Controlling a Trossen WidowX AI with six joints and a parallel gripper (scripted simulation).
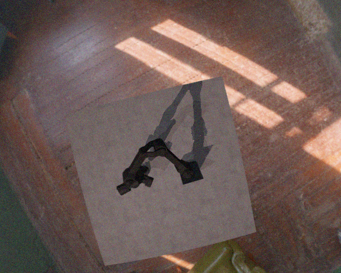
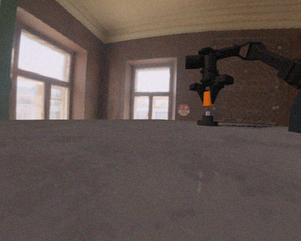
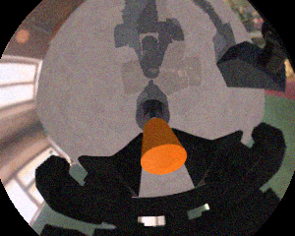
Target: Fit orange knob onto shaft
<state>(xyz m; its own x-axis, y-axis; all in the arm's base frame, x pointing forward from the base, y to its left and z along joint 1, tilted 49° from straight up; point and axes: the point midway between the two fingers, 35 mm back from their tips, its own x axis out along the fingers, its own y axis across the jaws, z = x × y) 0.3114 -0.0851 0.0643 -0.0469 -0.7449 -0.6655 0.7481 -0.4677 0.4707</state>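
Observation:
The orange knob is a tapered upright piece held between the fingers of my gripper, which is shut on it. In the exterior view the knob hangs over the silver shaft, with what looks like a narrow gap between them. The shaft stands on the dark round pedestal. The wrist view shows the knob's bright round top, its narrowing side and the pedestal beyond it. The knob's hole and flat side are hidden, and the shaft's flat side cannot be made out. In the top view the arm covers the knob and pedestal.
The arm's base stands on the grey table top, to the right of the pedestal in the top and exterior views. The arm's shadows fall across the table toward its far edge.

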